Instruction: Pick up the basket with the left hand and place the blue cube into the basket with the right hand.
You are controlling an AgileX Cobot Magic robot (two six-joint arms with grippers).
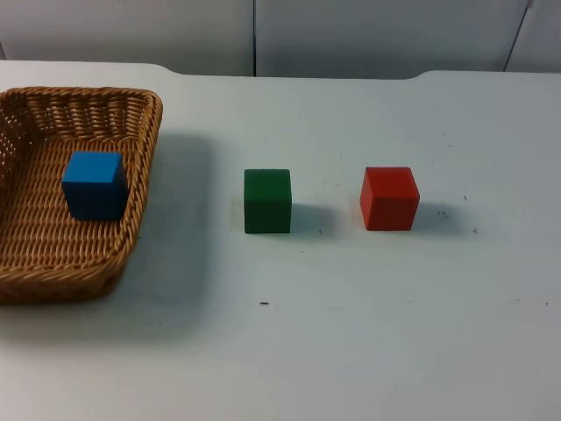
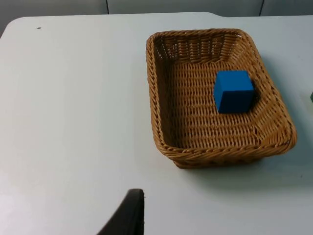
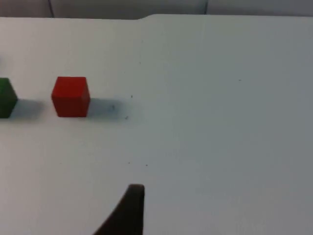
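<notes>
The wicker basket (image 1: 53, 285) rests on the white table at the left, and the blue cube (image 1: 94, 184) lies inside it near its right wall. In the left wrist view the basket (image 2: 220, 154) sits ahead with the blue cube (image 2: 234, 91) in it. My left gripper (image 2: 128, 215) hangs back from the basket over bare table, touching nothing. My right gripper (image 3: 129, 210) is held over bare table well to the right of the cubes, holding nothing.
A green cube (image 1: 267, 201) stands at the table's middle, with a red cube (image 1: 389, 199) to its right; both appear in the right wrist view, red cube (image 3: 71, 96) and green cube (image 3: 6, 98). The grey partition wall (image 1: 351, 35) closes the back.
</notes>
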